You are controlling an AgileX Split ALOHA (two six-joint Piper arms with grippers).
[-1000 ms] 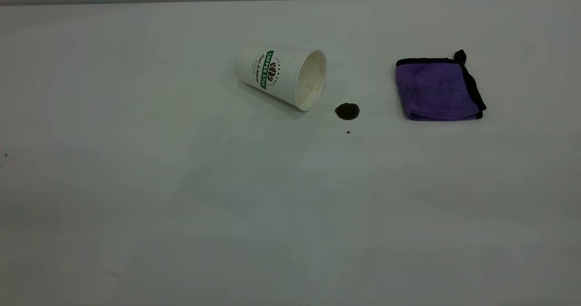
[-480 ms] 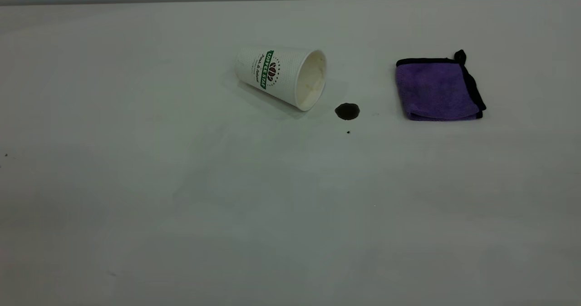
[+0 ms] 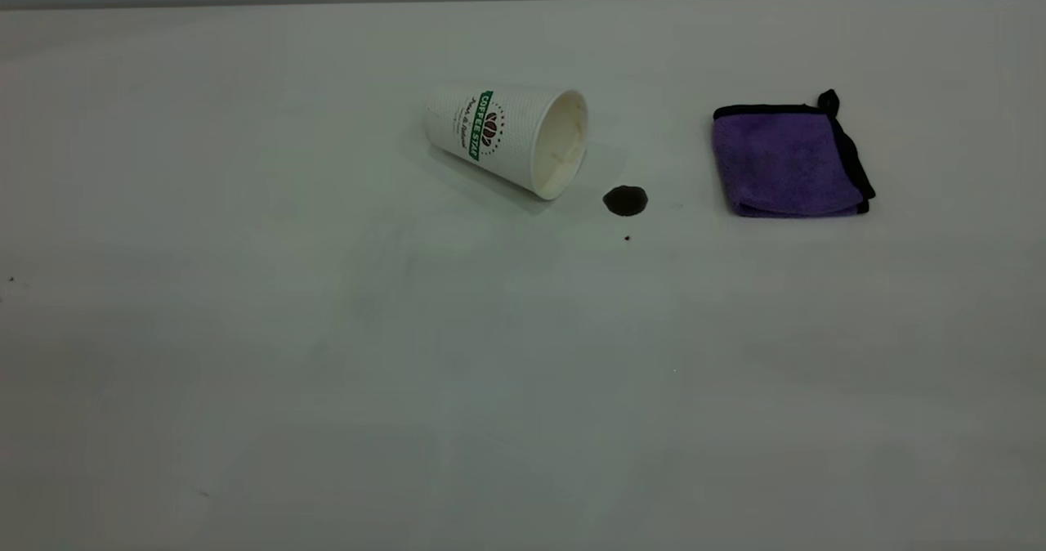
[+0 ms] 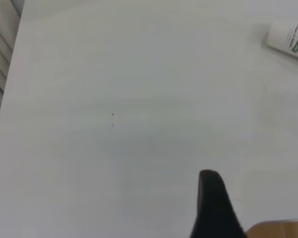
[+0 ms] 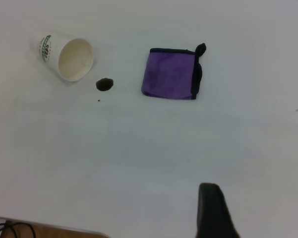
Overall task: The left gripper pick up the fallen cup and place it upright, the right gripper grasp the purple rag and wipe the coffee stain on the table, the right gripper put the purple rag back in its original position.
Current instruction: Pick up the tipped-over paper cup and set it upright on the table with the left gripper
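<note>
The cup [image 3: 507,138] lies on its side on the table [image 3: 327,371], its mouth turned toward the coffee stain [image 3: 625,200], a small dark blot just right of the rim. The purple rag [image 3: 784,163] lies folded and flat farther right. Neither arm shows in the exterior view. In the left wrist view only a black part of the left gripper [image 4: 213,203] shows, far from the cup [image 4: 290,37]. In the right wrist view a black part of the right gripper [image 5: 213,210] shows above bare table, well short of the rag [image 5: 171,74], the stain [image 5: 104,84] and the cup [image 5: 64,55].
A tiny dark speck [image 3: 627,238] lies just in front of the stain. The table's edge and slatted panels [image 4: 0,49] show in the left wrist view. A brown surface [image 4: 280,229] and black cables [image 5: 10,229] lie beyond the near edge.
The cup, the stain and the rag have not moved. Only faint shadows on the near part of the table have shifted.
</note>
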